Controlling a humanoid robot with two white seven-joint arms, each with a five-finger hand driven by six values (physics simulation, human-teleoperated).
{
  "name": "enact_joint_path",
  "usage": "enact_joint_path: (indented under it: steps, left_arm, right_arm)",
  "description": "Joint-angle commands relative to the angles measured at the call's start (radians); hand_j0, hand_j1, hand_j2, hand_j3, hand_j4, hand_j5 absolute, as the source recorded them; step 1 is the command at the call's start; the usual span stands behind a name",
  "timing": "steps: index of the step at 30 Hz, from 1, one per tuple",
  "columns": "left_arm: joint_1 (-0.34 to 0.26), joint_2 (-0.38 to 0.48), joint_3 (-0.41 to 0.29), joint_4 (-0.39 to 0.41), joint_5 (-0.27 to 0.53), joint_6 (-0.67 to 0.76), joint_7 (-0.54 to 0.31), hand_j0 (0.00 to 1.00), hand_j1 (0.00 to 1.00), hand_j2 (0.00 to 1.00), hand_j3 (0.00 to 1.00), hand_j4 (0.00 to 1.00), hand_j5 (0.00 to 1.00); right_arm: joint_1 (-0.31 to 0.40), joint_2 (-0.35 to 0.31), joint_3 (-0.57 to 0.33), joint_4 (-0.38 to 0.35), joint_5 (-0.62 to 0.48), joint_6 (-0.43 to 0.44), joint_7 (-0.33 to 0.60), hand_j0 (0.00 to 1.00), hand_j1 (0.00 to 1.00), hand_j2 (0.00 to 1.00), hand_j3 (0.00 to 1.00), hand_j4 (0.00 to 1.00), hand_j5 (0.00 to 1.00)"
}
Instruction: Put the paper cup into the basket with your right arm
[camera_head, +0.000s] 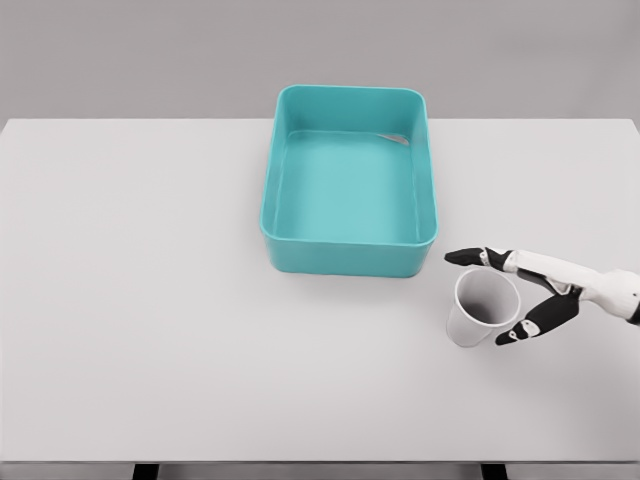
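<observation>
Paper cup (481, 309) — white, tapered, smooth-walled, upright with its round mouth tilted toward the camera; stands on the bench (150, 300) near its right edge, toward the front. Right hand (512, 297) — white with black fingertips, spread open around the cup's right side, one finger above the rim, another below, not clearly gripping. Basket (349, 252) — teal, rectangular, rounded corners, glossy plastic; at the back centre, just beside the cup's upper left.
</observation>
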Motion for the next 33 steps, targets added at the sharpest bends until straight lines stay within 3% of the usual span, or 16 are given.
enact_joint_path:
  steps: [1, 13, 19, 21, 28, 33]
  left_arm:
    - [0.000, 0.000, 0.000, 0.000, 0.000, 0.000, 0.000, 1.00, 1.00, 1.00, 1.00, 1.00, 1.00]
    - [0.000, 0.000, 0.000, 0.000, 0.000, 0.000, 0.000, 1.00, 1.00, 1.00, 1.00, 1.00, 1.00]
    - [0.000, 0.000, 0.000, 0.000, 0.000, 0.000, 0.000, 1.00, 1.00, 1.00, 1.00, 1.00, 1.00]
    - [0.000, 0.000, 0.000, 0.000, 0.000, 0.000, 0.000, 1.00, 1.00, 1.00, 1.00, 1.00, 1.00]
    - [0.000, 0.000, 0.000, 0.000, 0.000, -0.001, 0.000, 1.00, 1.00, 1.00, 1.00, 1.00, 1.00]
    - [0.000, 0.000, 0.000, 0.000, 0.000, 0.000, 0.000, 1.00, 1.00, 1.00, 1.00, 1.00, 1.00]
  right_arm:
    - [0.000, 0.004, 0.001, -0.001, -0.008, 0.002, 0.000, 1.00, 1.00, 1.00, 1.00, 1.00, 1.00]
    - [0.000, 0.021, 0.007, -0.001, 0.006, 0.002, 0.000, 0.98, 0.98, 0.98, 0.98, 0.98, 0.98]
    - [0.000, 0.015, 0.001, -0.001, 0.006, 0.002, 0.000, 0.68, 0.68, 0.68, 0.68, 0.68, 0.68]
    - [0.000, 0.014, -0.004, -0.001, 0.006, 0.002, 0.000, 0.64, 0.64, 0.64, 0.64, 0.64, 0.64]
    - [0.000, 0.012, -0.028, -0.010, 0.006, 0.002, 0.000, 0.65, 0.65, 0.65, 0.65, 0.65, 0.65]
    - [0.002, 0.020, -0.135, -0.008, 0.000, 0.002, 0.000, 0.65, 0.65, 0.65, 0.65, 0.65, 0.65]
